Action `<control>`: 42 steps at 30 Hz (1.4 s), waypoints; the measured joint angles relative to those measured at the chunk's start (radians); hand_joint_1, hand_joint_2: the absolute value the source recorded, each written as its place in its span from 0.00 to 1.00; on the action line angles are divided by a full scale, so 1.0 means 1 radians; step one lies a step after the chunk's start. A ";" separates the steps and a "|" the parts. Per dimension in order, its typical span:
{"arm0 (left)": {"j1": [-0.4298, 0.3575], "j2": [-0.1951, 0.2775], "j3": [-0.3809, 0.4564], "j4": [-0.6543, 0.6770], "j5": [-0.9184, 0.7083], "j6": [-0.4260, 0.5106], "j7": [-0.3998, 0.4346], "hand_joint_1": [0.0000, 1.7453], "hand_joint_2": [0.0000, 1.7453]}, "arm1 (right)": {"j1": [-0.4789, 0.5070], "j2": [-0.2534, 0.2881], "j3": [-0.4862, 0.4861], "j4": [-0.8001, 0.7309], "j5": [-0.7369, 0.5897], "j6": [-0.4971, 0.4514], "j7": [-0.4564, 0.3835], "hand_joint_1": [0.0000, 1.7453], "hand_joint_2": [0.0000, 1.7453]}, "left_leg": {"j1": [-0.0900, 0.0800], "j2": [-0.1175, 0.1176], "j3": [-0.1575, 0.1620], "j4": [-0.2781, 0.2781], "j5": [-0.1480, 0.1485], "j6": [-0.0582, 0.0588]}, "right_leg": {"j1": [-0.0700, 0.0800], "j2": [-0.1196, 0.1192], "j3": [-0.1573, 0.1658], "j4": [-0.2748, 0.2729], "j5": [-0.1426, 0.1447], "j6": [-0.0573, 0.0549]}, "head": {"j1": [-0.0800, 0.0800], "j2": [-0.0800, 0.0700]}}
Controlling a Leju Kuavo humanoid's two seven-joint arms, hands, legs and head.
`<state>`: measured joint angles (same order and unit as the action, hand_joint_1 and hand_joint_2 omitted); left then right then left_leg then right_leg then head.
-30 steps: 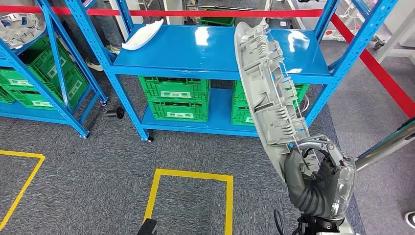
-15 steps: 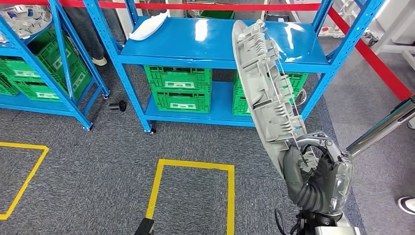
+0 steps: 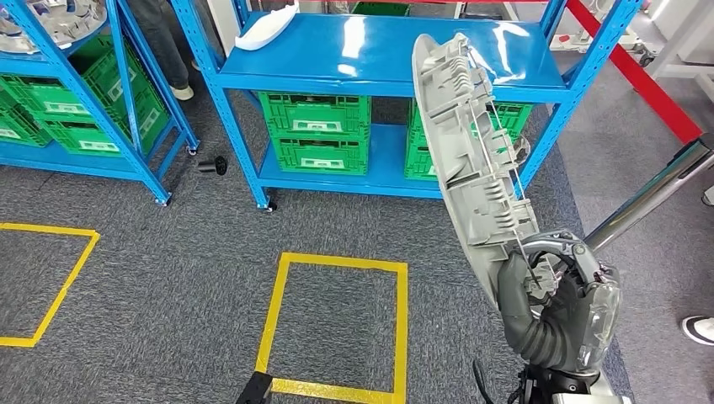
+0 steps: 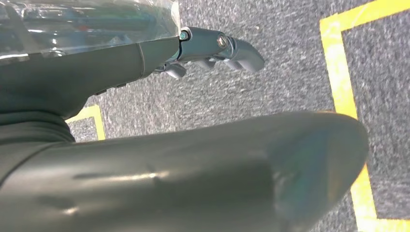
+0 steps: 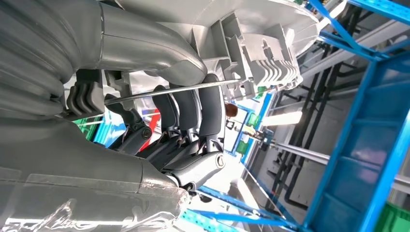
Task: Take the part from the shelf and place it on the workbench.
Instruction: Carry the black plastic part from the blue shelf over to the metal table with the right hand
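My right hand (image 3: 560,311) grips the lower end of a long grey plastic part (image 3: 471,160) and holds it upright, ribbed side toward me, in front of the blue shelf (image 3: 379,82). In the right wrist view the dark fingers (image 5: 186,104) wrap one edge of the part (image 5: 251,48) and the thumb presses the other side. My left hand (image 4: 193,169) hangs over the grey carpet with its fingers (image 4: 217,46) apart from the thumb, holding nothing.
A white part (image 3: 265,29) lies on the shelf's top level, with green crates (image 3: 320,139) below. A second blue shelf (image 3: 126,93) stands at the left. A yellow floor square (image 3: 402,320) lies ahead. At the right are a silver pole (image 3: 648,198) and a person's shoe (image 3: 699,328).
The camera has moved: the shelf and the yellow floor marks now sit higher and further right in the picture. My right hand keeps the same grip on the grey part.
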<state>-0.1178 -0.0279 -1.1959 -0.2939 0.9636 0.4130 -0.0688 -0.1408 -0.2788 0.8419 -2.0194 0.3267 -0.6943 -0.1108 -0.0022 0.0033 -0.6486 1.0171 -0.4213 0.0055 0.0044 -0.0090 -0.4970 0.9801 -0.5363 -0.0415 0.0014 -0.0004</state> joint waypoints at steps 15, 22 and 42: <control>-0.005 0.003 -0.005 -0.002 0.003 0.002 0.003 0.00 1.00 | 0.017 -0.001 -0.015 -0.002 0.006 0.000 0.002 1.00 1.00 | 0.006 -0.002 0.179 -0.042 -0.120 0.014 | -0.008 -0.002 -0.165 0.037 0.124 0.027 | -0.016 0.000; -0.005 0.002 -0.006 -0.002 0.005 0.001 0.004 0.00 1.00 | 0.021 -0.002 -0.018 -0.001 0.006 0.000 0.002 1.00 1.00 | 0.005 0.003 0.077 -0.036 -0.038 0.035 | -0.015 0.002 -0.199 0.310 -0.055 0.047 | 0.001 0.000; -0.009 0.004 -0.024 -0.003 -0.005 0.005 -0.015 0.00 1.00 | 0.017 -0.002 -0.022 -0.001 0.003 0.000 0.009 1.00 1.00 | 0.006 -0.003 0.152 0.023 -0.112 -0.006 | -0.008 -0.002 -0.130 0.040 0.080 0.007 | -0.017 0.000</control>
<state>-0.1273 -0.0239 -1.2196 -0.2972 0.9586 0.4185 -0.0839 -0.1236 -0.2811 0.8196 -2.0207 0.3293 -0.6939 -0.1020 0.0039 0.0000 -0.4963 1.0398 -0.5330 -0.0007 -0.0041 -0.0108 -0.6273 1.0197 -0.4560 -0.0343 -0.0154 -0.0004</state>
